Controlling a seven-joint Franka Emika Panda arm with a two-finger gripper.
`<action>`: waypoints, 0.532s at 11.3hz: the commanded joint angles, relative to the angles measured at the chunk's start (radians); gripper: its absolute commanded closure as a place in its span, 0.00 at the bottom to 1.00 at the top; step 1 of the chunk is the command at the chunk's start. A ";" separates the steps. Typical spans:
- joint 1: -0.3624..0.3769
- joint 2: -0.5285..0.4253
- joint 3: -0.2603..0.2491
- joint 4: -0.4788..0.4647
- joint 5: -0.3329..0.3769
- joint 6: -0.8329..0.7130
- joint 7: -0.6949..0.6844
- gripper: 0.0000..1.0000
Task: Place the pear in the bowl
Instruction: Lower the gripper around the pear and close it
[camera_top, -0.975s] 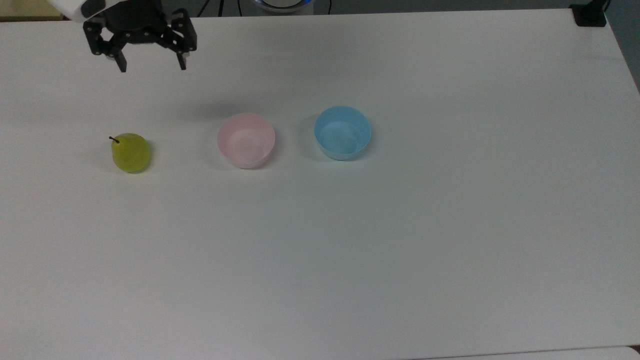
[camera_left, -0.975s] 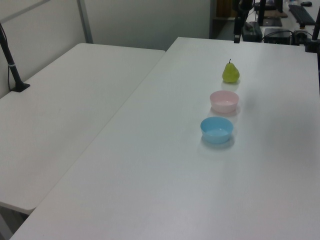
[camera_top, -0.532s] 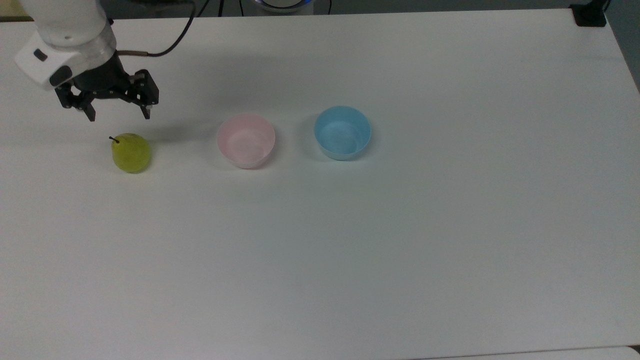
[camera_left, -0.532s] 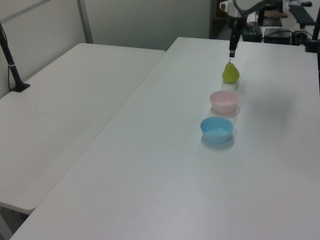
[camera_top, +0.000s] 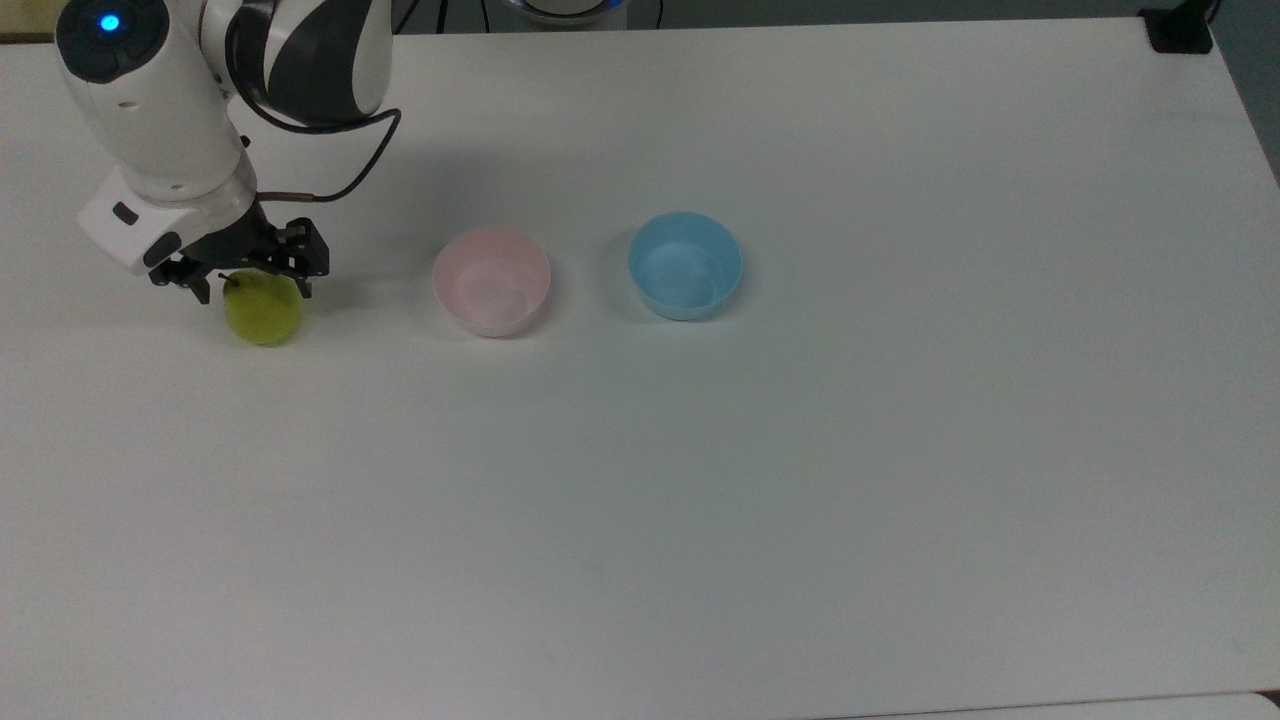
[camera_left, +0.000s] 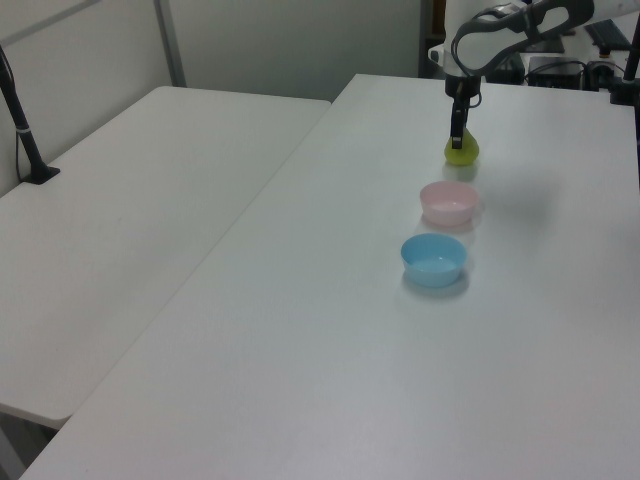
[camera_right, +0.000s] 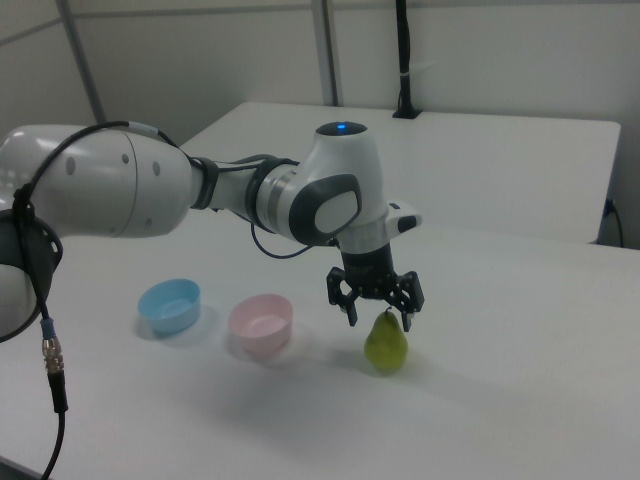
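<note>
With my fingers spread apart, my gripper (camera_right: 380, 318) hangs right over the pear (camera_right: 385, 344), tips either side of its top, not clamped. Pear stands upright on the white table (camera_top: 800, 480), just beside the pink bowl (camera_top: 491, 280) on the top view's left. Blue bowl (camera_top: 685, 265) sits on the pink bowl's other side.

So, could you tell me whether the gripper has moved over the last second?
Yes. In the top view the gripper has come down from the table's far edge to the pear, left of the pink bowl.
</note>
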 joint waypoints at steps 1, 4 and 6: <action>-0.012 0.018 -0.003 -0.011 -0.052 0.020 -0.023 0.00; -0.015 0.036 -0.003 -0.011 -0.065 0.021 -0.025 0.10; -0.015 0.037 -0.003 -0.016 -0.065 0.042 -0.025 0.20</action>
